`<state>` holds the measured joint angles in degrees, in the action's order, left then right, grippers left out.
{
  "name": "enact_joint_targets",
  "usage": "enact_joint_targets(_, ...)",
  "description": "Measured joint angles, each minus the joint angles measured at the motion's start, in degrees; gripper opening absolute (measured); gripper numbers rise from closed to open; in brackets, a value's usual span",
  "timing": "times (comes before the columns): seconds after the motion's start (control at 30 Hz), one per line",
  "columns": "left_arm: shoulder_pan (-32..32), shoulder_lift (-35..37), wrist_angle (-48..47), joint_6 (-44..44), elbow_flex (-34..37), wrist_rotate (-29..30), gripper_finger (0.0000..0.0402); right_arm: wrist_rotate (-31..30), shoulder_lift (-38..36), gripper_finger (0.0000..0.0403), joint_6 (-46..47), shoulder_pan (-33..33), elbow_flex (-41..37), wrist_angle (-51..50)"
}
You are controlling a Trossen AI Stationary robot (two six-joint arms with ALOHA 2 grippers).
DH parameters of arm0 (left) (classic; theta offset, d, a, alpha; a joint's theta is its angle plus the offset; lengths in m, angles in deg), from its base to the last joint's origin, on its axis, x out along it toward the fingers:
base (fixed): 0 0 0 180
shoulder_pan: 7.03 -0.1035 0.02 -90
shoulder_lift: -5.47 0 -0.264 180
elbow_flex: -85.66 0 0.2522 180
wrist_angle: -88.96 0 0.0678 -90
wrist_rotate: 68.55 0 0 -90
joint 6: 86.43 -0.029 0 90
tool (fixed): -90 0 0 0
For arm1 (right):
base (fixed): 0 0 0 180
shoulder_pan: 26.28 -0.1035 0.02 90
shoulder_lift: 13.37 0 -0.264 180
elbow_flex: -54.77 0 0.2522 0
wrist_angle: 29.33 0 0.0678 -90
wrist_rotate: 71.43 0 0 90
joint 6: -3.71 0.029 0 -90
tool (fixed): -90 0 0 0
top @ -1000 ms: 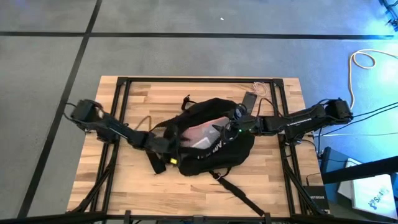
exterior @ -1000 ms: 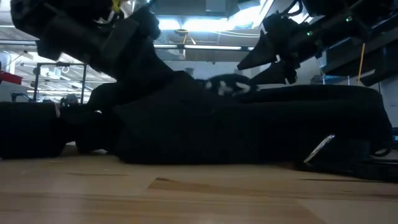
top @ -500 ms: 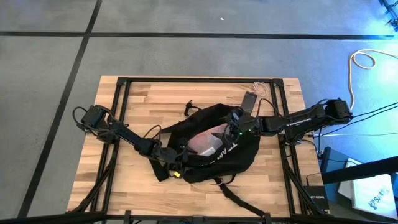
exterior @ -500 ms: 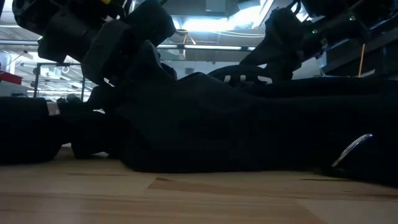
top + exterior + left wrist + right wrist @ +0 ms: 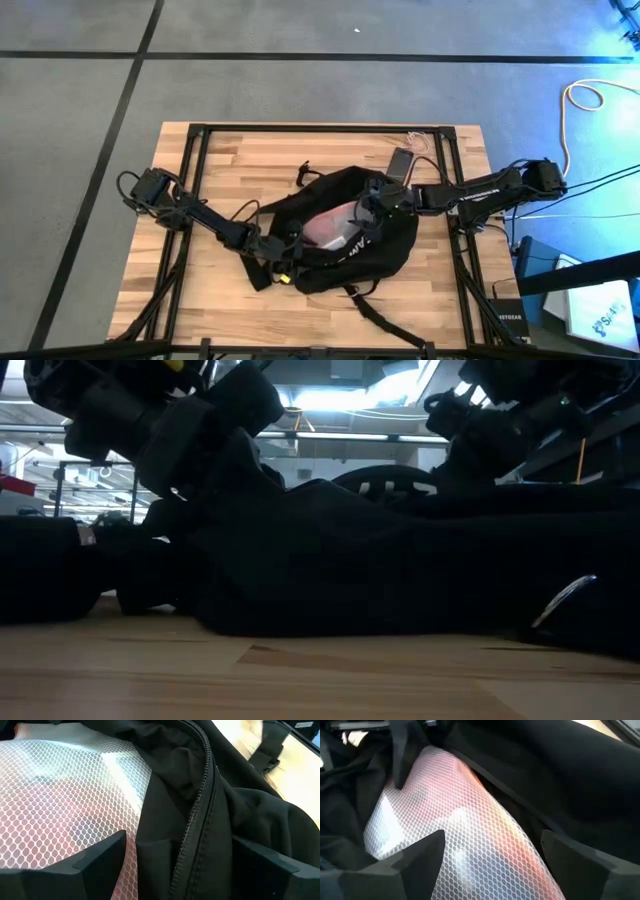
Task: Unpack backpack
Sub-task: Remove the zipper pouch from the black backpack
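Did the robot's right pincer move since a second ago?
Yes. In the high view the right pincer has slid farther from the phone at the table's back edge and deeper over the open backpack, above the pink mesh pouch.

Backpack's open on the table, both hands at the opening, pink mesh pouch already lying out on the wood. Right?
Not quite. The pink mesh pouch is inside the backpack, not on the wood. The high view shows it within the opening, with the left hand and right hand at its edges.

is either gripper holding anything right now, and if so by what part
The left gripper straddles the backpack at its zippered opening edge; it is open and not gripping it. The right gripper, open over the white mesh, holds nothing.
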<state>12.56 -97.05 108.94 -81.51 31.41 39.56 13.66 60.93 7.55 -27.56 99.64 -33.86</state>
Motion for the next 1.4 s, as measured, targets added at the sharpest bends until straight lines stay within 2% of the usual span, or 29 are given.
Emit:
enact_joint_targets(0.1, -0.1, 0.0, 0.0, 0.2, 0.0, -0.1, 0.0316, 0.9, 0.0, 0.0302, -0.8, 1.5, 0.0, 0.1)
enact_joint_targets(0.33, -0.1, 0.0, 0.0, 0.0, 0.0, -0.1, 0.0316, 8.6, 0.0, 0.0298, 4.8, 8.5, 0.0, 0.2)
enact_joint_targets(0.47, -0.2, 0.0, 0.0, -0.5, 0.0, -0.1, 0.0316, 18.9, 1.3, 0.0298, 7.4, 12.2, 0.4, -0.2)
enact_joint_targets(0.63, -0.3, 0.0, 0.0, -1.3, 0.0, -0.2, 0.0316, 24.2, 8.3, 0.0298, 7.6, 15.6, 5.3, -2.4)
enact_joint_targets(0.83, -0.2, 0.0, -0.3, -1.5, 0.0, -0.2, 0.0316, 42.6, 18.5, 0.0298, 6.2, 18.3, 15.1, -8.3)
enact_joint_targets(0.93, -0.2, 0.0, -0.4, -1.8, 0.0, -0.2, 0.0316, 47.5, 21.3, 0.0298, 3.5, 18.3, 18.4, -12.6)
enact_joint_targets(1.23, -0.2, 0.0, -0.6, -1.9, 0.0, -0.2, 0.0316, 51.6, 22.4, 0.0292, -2.2, 18.3, 21.0, -18.5)
enact_joint_targets(1.4, -0.2, 0.0, -0.6, -2.1, 0.1, -0.2, 0.0316, 54.1, 22.4, 0.0250, -2.0, 18.2, 21.1, -18.4)
